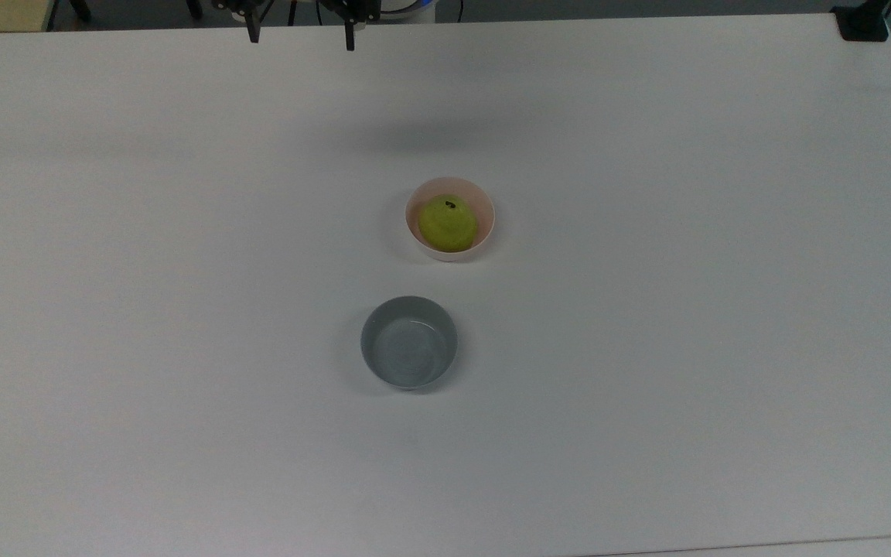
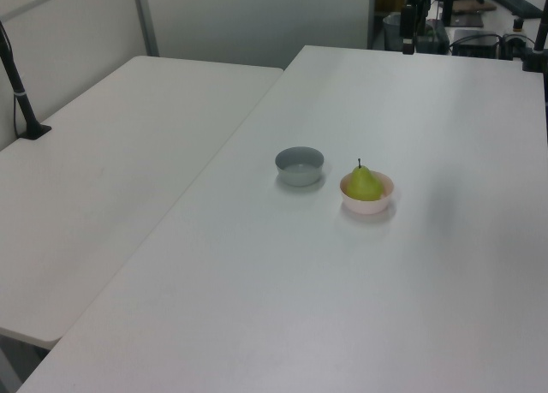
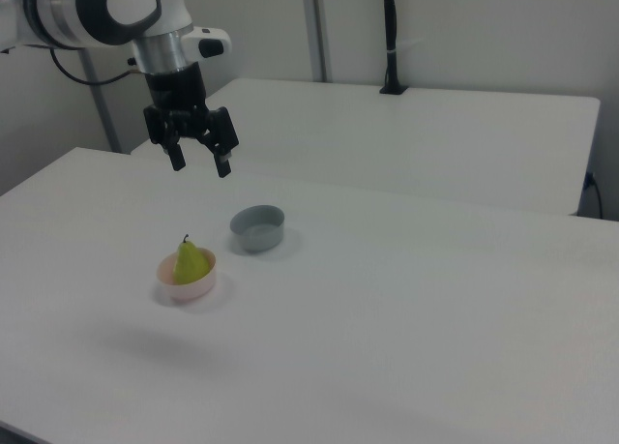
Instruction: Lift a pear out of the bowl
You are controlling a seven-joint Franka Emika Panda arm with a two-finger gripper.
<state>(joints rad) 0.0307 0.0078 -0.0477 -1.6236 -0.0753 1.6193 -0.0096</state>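
Observation:
A yellow-green pear (image 1: pixel 448 223) with a short dark stem stands upright in the pale pink bowl (image 1: pixel 486 206) near the middle of the white table. The same pear (image 2: pixel 364 184) and bowl (image 2: pixel 368 206) appear in the left view, and the pear (image 3: pixel 191 262) in its bowl (image 3: pixel 187 290) in the right view. My gripper (image 3: pixel 199 165) hangs open high above the table, well apart from the bowl, with nothing between its fingers. In the top view my gripper (image 1: pixel 301 35) sits at the top edge, far from the pear.
An empty grey bowl (image 1: pixel 409 342) stands close to the pink one, also seen as the grey bowl (image 3: pixel 257 227) in the right view. A second white table (image 2: pixel 103 170) adjoins this one. A black post (image 3: pixel 390 38) stands on it.

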